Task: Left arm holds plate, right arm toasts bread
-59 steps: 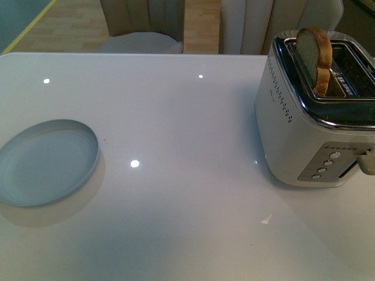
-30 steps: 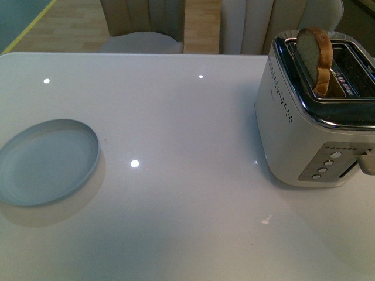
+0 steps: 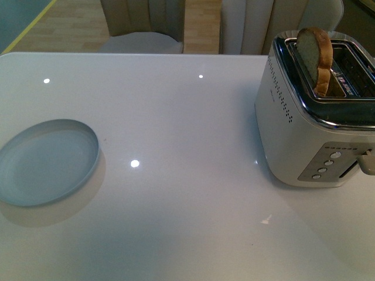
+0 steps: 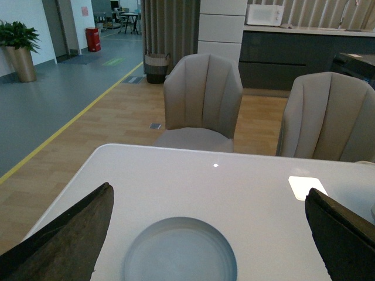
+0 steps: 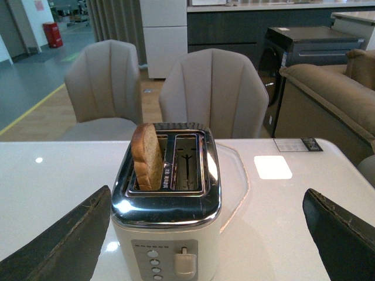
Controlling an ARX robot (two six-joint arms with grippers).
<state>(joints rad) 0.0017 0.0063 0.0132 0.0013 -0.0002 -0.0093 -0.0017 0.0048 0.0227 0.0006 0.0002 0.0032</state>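
Note:
The pale blue-grey plate [image 3: 47, 162] lies empty on the white table at the left; the left wrist view shows the plate [image 4: 179, 252] between and beyond my open left gripper [image 4: 208, 234]. The bread [image 3: 315, 58] stands upright in the left slot of a white and chrome toaster [image 3: 304, 134] at the right. From the right wrist the bread [image 5: 147, 156] sticks out of the toaster [image 5: 167, 234], which sits ahead of my open right gripper [image 5: 205, 234], nearer its left finger. Neither arm shows in the front view.
The toaster's lever [image 5: 183, 262] and round buttons [image 5: 155, 266] face the right wrist camera. Grey chairs [image 4: 202, 99] stand behind the table's far edge. A white table [image 3: 187, 193] stretches between plate and toaster.

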